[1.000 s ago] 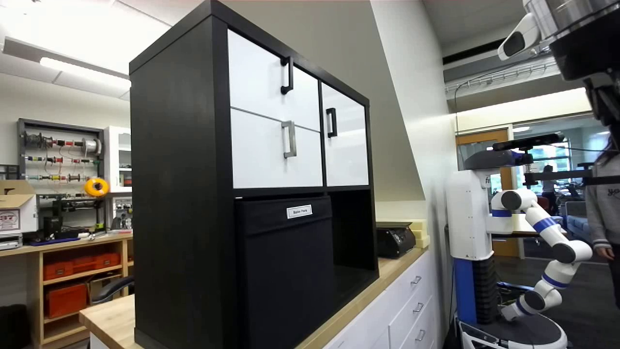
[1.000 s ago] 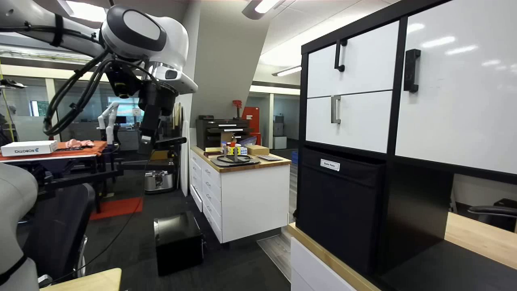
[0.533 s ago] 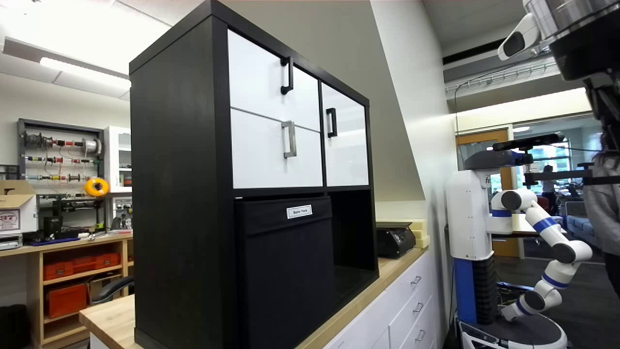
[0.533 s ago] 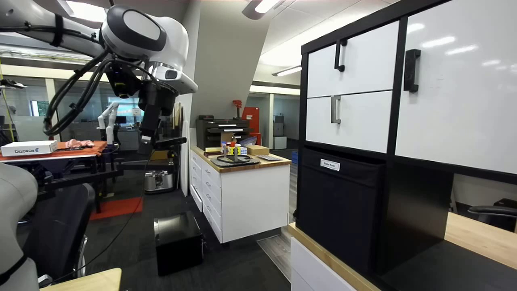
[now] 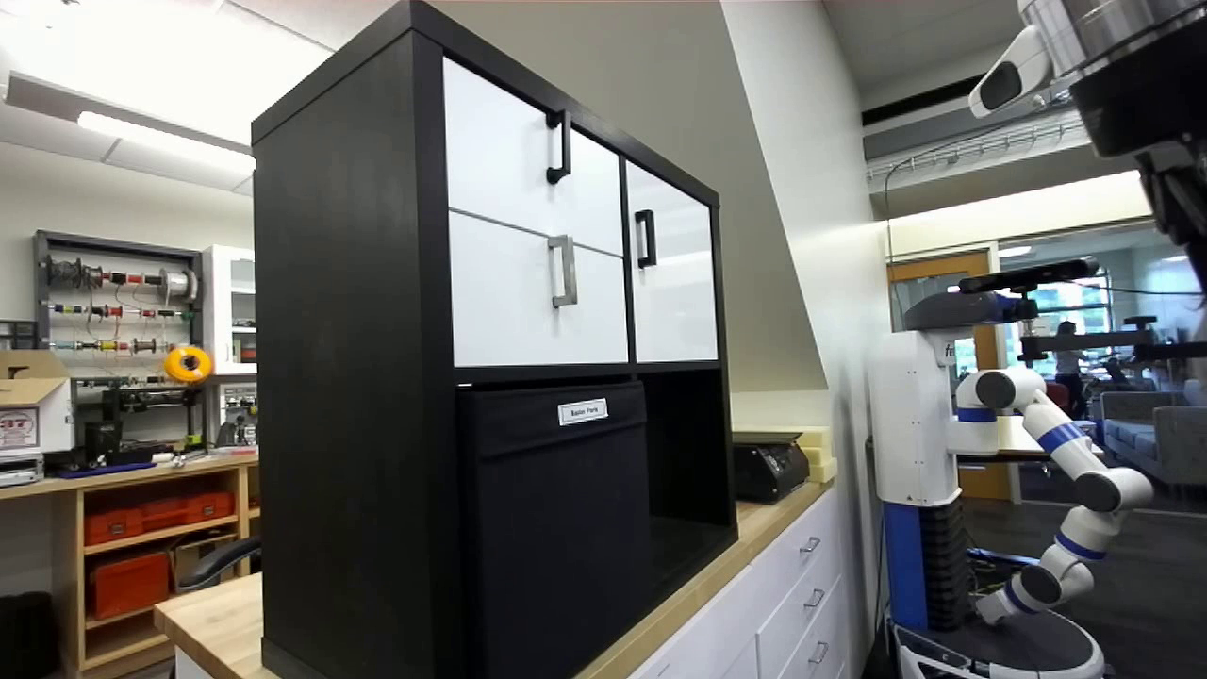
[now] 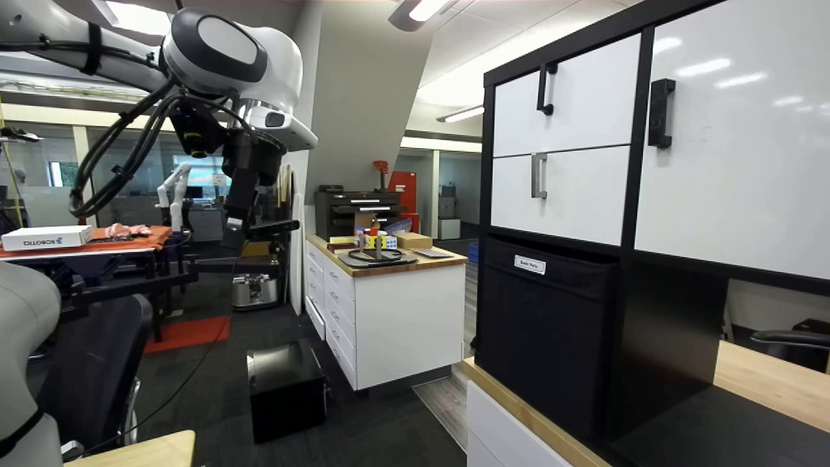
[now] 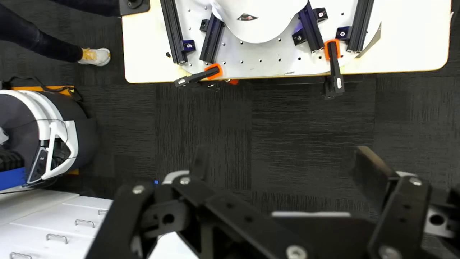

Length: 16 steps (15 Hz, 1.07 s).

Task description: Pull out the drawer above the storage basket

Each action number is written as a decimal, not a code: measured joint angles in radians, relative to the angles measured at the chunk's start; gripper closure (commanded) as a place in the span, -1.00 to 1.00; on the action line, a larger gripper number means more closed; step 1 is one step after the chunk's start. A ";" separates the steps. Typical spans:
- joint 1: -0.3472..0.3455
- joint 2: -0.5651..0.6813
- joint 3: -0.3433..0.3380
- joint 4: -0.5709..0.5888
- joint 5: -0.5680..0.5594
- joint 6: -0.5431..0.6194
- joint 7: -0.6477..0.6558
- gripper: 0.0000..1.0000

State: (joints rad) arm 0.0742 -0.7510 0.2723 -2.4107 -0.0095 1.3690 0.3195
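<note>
The drawer (image 5: pixel 500 292) has a white front and a grey metal vertical handle (image 5: pixel 564 272). It is shut, flush in the black cabinet, and also shows in an exterior view (image 6: pixel 583 194) with its handle (image 6: pixel 538 176). The storage basket (image 5: pixel 556 528) is black with a small white label, directly below the drawer; it shows in both exterior views (image 6: pixel 545 337). My gripper (image 6: pixel 235 224) hangs pointing down, well apart from the cabinet front. In the wrist view my gripper (image 7: pixel 284 162) is open, fingers wide apart, with only dark floor between them. The drawer is out of the wrist view.
A white front with a black handle (image 5: pixel 509 141) sits above the drawer. A white door (image 5: pixel 674 302) with a black handle is beside it. The cabinet stands on a wooden counter (image 5: pixel 698 585). A white mobile robot (image 5: pixel 910 424) stands beyond. My base table (image 7: pixel 151 64) carries clamps.
The person at the right edge of an exterior view has moved out of sight. My arm, the gripper, the drawer and the basket have not visibly moved.
</note>
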 measured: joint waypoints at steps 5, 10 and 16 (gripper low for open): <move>0.000 0.000 0.000 0.000 0.000 0.000 0.000 -1.00; 0.000 0.000 0.000 0.000 0.000 0.000 0.000 -1.00; 0.000 0.023 0.000 0.032 -0.023 0.084 0.001 -1.00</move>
State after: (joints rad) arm 0.0742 -0.7280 0.2726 -2.3790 -0.0328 1.4528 0.3201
